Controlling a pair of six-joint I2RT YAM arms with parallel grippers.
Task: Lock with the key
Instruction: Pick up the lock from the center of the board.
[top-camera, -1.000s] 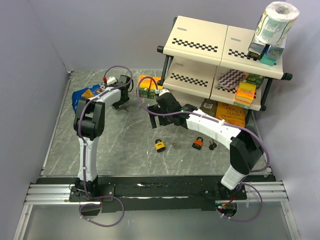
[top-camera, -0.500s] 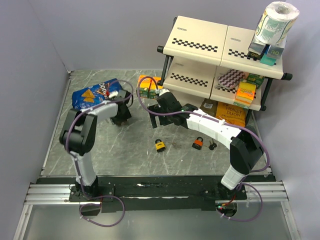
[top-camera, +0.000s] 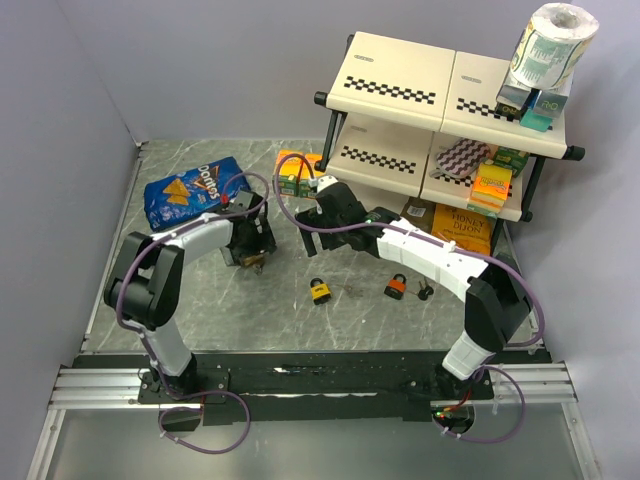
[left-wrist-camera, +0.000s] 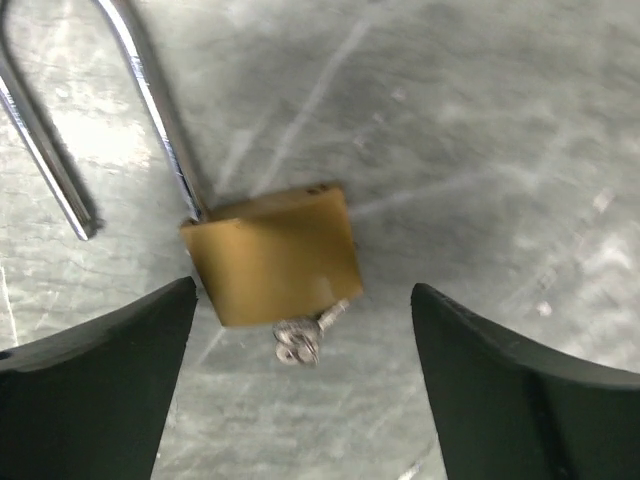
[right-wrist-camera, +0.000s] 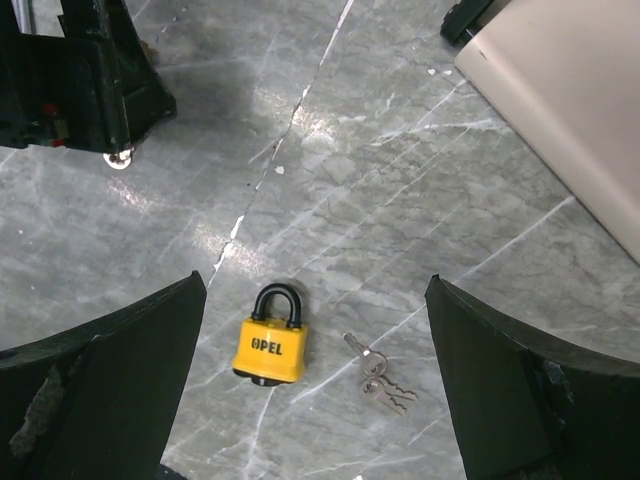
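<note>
Left of the surface's centre, clear of every edge, the spread left gripper straddles the brass padlock (shackle open, key at its base), while the right gripper, also spread, hovers over the yellow padlock.

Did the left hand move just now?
Yes. The left hand moved toward the near edge of the table, away from the chip bag and closer to the yellow padlock.
</note>
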